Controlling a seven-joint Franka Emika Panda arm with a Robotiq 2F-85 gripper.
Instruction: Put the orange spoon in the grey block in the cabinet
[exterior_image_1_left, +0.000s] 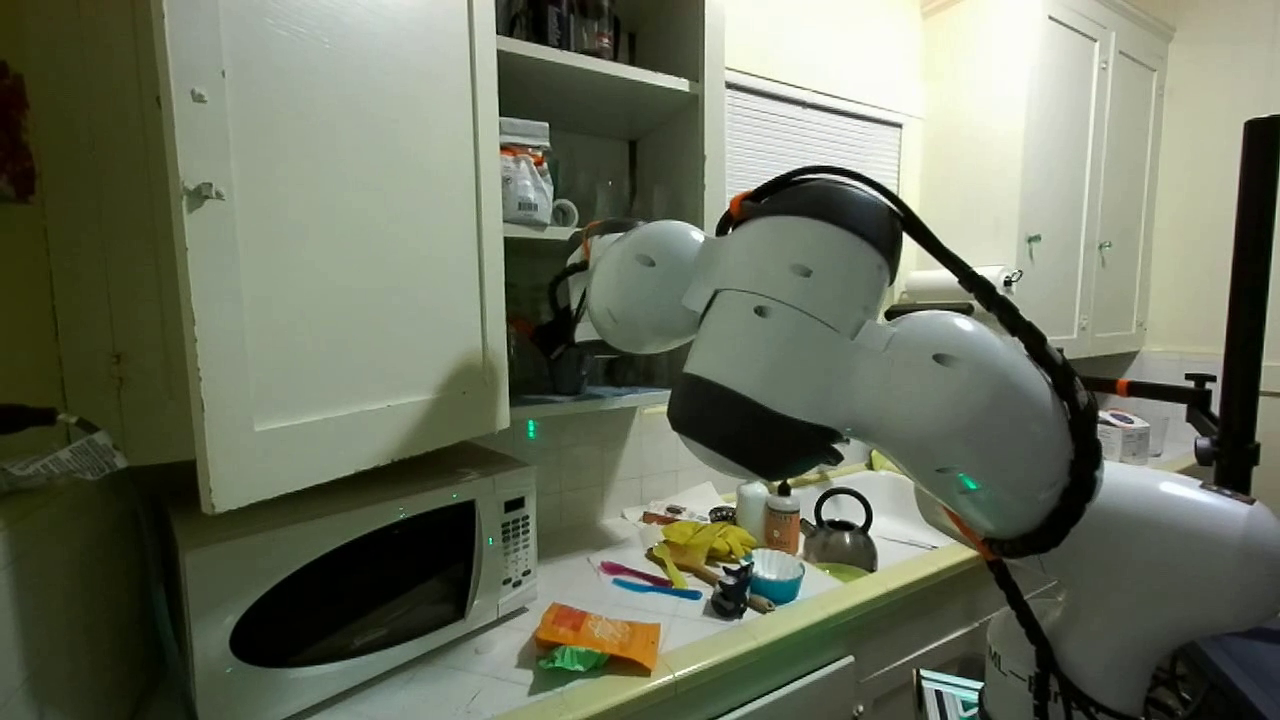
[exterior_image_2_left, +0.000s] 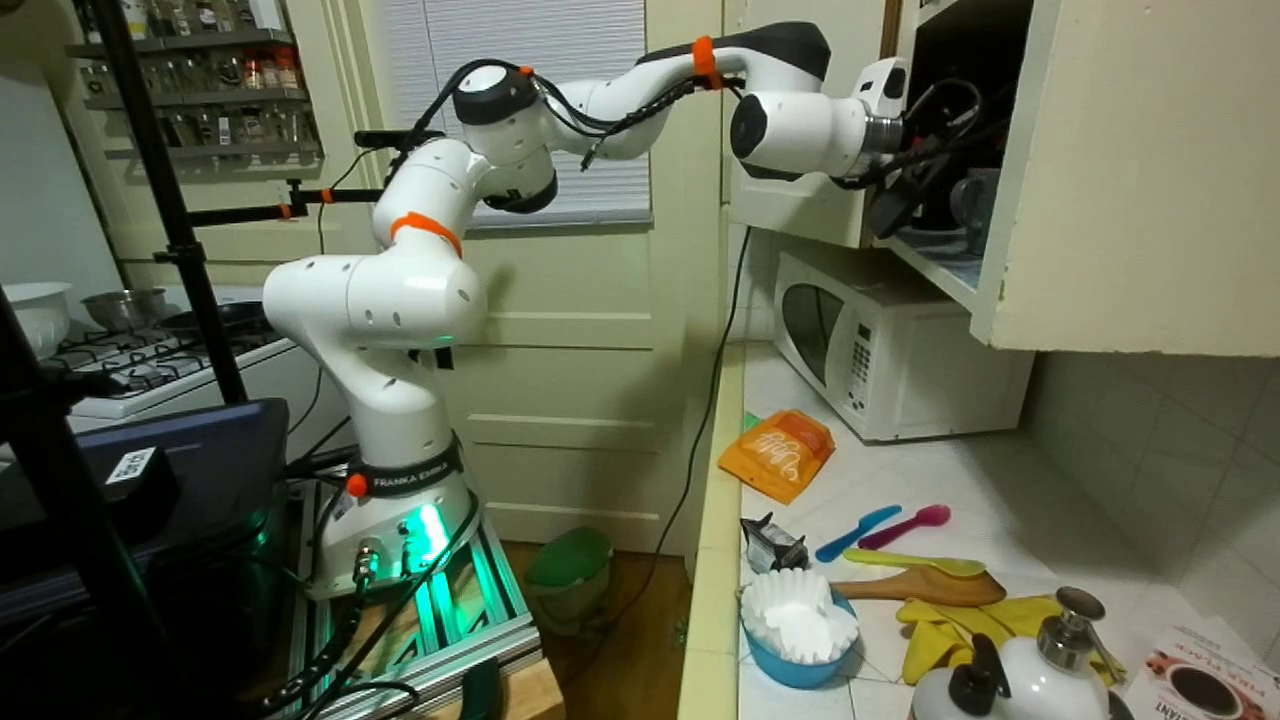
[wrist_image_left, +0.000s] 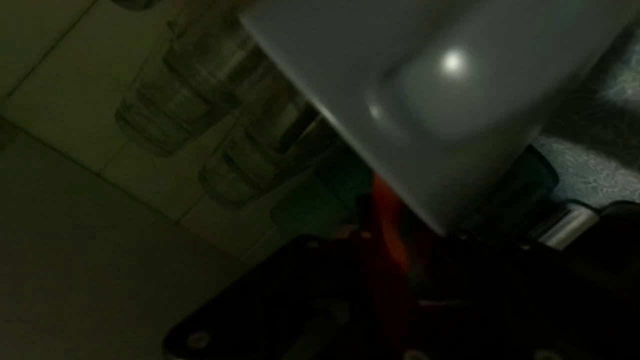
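In the wrist view, the grey block (wrist_image_left: 440, 95) is a large smooth box, tilted in the picture, just ahead of my gripper (wrist_image_left: 415, 237). The orange spoon (wrist_image_left: 389, 215) runs from the block's edge down between my dark fingers. Its far end is hidden at the block's edge, and I cannot tell whether it is inside. The fingers are too dark to show whether they press on the spoon. In both exterior views, my gripper (exterior_image_1_left: 555, 335) (exterior_image_2_left: 900, 195) is inside the open cabinet (exterior_image_1_left: 590, 405) (exterior_image_2_left: 935, 265) at its lowest shelf, and the spoon is not clearly visible there.
Glasses (wrist_image_left: 240, 165) stand beside the block. A dark mug (exterior_image_1_left: 570, 370) is near my gripper on the shelf. The open cabinet door (exterior_image_1_left: 340, 220) (exterior_image_2_left: 1150, 180) flanks the arm. A microwave (exterior_image_1_left: 360, 580) (exterior_image_2_left: 900, 340) stands below, with spoons and an orange bag (exterior_image_1_left: 600, 635) (exterior_image_2_left: 780, 455) on the counter.
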